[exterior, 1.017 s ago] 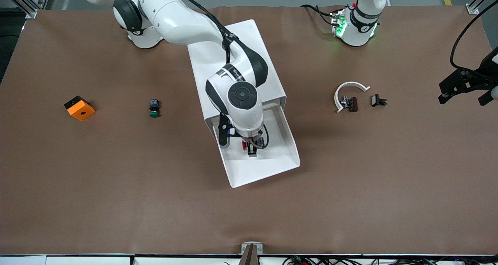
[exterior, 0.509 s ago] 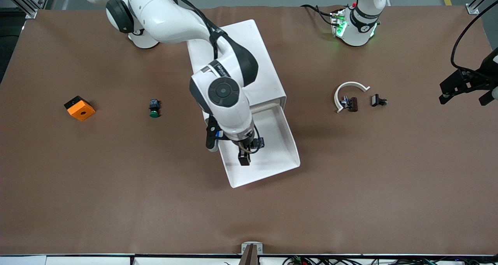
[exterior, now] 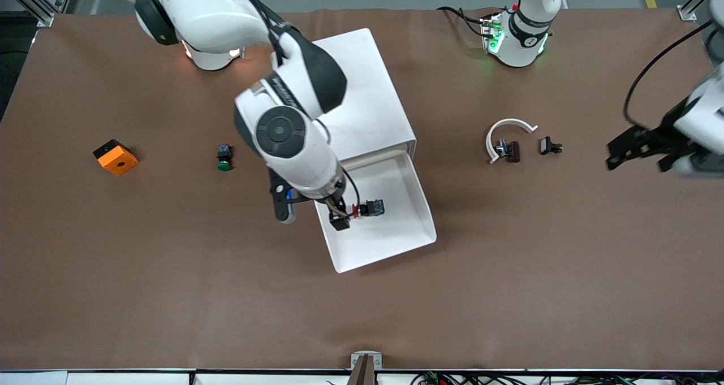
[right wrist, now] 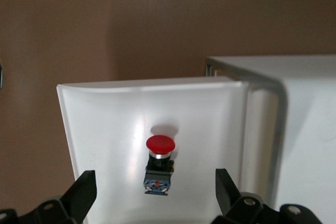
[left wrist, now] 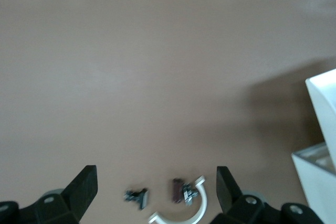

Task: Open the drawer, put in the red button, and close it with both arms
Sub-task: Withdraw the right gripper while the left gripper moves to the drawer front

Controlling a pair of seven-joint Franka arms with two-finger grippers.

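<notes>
**Already in the tray: red button lay in the open drawer**

Seen from our high front camera, the drawer (exterior: 396,226) stood pulled out of the white cabinet (exterior: 362,91) at mid-table, its tray reaching toward us. We found the red button (exterior: 367,208) lying on its side on the tray floor, red cap turned toward the right arm's end of the table, held by nothing. The right gripper (exterior: 337,218) hung over the tray's edge just beside the button; our right wrist view showed its fingers (right wrist: 81,192) spread wide with the button (right wrist: 159,161) between and below them, free of both.

The left gripper (exterior: 636,147) hovered over bare table at the left arm's end, well apart from the cabinet. In our left wrist view its fingers (left wrist: 84,184) were likewise spread and carried nothing, with a white curved piece (left wrist: 191,208) and two small dark parts (left wrist: 137,196) on the cloth below.

On the brown table (exterior: 169,294) toward the right arm's end we also noted a green-capped button (exterior: 224,157) and, farther out, an orange block (exterior: 116,157). The white curved piece (exterior: 505,136) sat between the cabinet and the left gripper
</notes>
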